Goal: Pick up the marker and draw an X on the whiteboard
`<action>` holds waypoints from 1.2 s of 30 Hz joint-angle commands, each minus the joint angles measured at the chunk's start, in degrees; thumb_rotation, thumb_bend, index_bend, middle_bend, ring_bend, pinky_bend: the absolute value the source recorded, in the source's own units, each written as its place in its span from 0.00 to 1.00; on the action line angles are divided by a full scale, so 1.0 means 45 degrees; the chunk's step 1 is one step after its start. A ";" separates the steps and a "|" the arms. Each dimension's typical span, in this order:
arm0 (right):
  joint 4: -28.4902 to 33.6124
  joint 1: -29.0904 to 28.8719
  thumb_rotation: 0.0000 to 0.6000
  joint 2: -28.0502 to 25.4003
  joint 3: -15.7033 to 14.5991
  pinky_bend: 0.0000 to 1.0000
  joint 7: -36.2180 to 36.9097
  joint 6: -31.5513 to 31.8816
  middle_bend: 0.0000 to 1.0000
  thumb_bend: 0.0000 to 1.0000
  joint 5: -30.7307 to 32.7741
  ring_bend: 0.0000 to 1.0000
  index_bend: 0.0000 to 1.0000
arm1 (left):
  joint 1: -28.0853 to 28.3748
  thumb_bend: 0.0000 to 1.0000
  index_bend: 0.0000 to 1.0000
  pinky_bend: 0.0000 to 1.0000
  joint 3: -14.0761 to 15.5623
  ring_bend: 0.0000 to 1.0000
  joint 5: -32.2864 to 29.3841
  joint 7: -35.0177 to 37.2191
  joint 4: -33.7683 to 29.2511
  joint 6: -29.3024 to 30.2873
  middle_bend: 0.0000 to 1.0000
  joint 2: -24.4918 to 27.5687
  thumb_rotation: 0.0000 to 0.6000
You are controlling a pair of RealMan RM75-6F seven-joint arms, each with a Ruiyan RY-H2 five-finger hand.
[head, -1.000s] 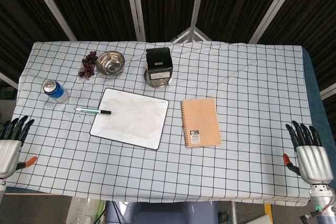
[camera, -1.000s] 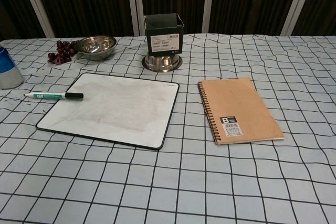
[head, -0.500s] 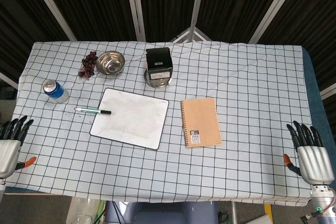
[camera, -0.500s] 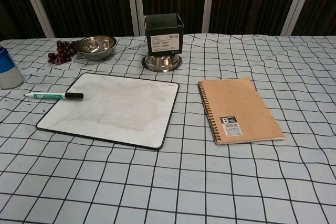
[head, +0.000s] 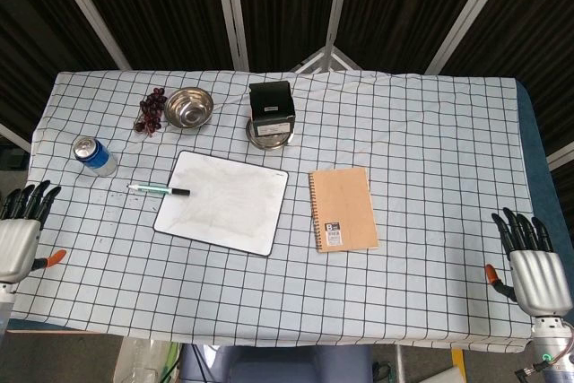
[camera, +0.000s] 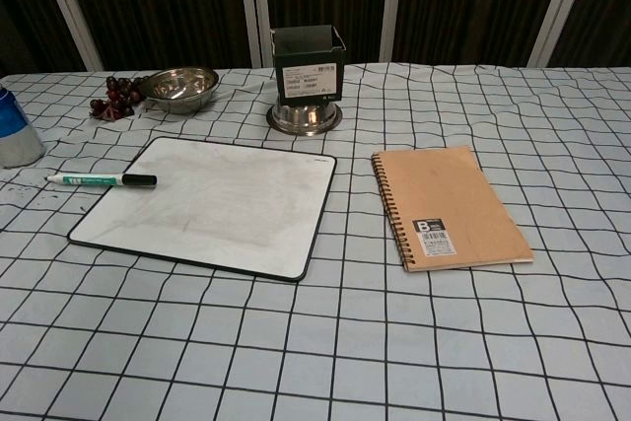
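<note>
We are holding both the left hand (head: 20, 241) and right hand (head: 534, 271) empty with fingers apart; reaching inward from the left hand, we are risking rolling the marker (head: 158, 190) off the whiteboard (head: 224, 201).

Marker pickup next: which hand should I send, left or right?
Left. The marker lies across the whiteboard's left edge, on the left hand's side. The right hand would have to cross over the notebook and the board. Both hands are open.
</note>
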State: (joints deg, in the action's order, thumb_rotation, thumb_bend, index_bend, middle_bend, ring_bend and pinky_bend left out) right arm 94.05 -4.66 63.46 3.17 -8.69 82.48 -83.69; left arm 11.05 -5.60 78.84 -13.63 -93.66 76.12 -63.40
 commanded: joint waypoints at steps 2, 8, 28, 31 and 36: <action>0.0044 -0.0043 1.00 -0.0017 0.0010 0.00 0.0077 -0.0132 0.00 0.35 0.0075 0.00 0.00 | 0.1399 0.16 0.03 0.00 -0.0921 0.00 -0.1419 -0.0882 0.0288 -0.1750 0.00 -0.0449 1.00; 0.0103 -0.0067 1.00 -0.0073 0.0017 0.00 0.0214 -0.0215 0.00 0.35 0.0122 0.00 0.00 | 0.2922 0.24 0.28 0.00 -0.1626 0.00 -0.2772 -0.2071 0.1278 -0.3364 0.02 -0.1373 1.00; 0.0156 -0.0034 1.00 -0.0373 0.0029 0.00 0.1176 -0.0347 0.00 0.35 0.0220 0.00 0.00 | 0.6266 0.40 0.45 0.00 -0.1940 0.00 -0.5857 -0.4793 0.6493 -0.6200 0.06 -0.5669 1.00; 0.0157 -0.0025 1.00 -0.0407 0.0021 0.00 0.1315 -0.0347 0.00 0.35 0.0201 0.00 0.00 | 0.6454 0.41 0.45 0.00 -0.1855 0.00 -0.6002 -0.4906 0.6854 -0.6412 0.06 -0.6007 1.00; 0.0137 -0.0009 1.00 -0.0455 0.0007 0.00 0.1449 -0.0349 0.00 0.35 0.0187 0.00 0.00 | 0.6709 0.41 0.46 0.00 -0.1760 0.00 -0.6199 -0.4903 0.7439 -0.6647 0.07 -0.6540 1.00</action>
State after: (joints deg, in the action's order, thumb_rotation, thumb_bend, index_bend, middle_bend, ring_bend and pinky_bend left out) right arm 94.68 -4.71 61.43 3.20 -2.19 80.91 -82.85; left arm 40.91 -13.74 51.20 -35.67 -60.67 46.55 -92.36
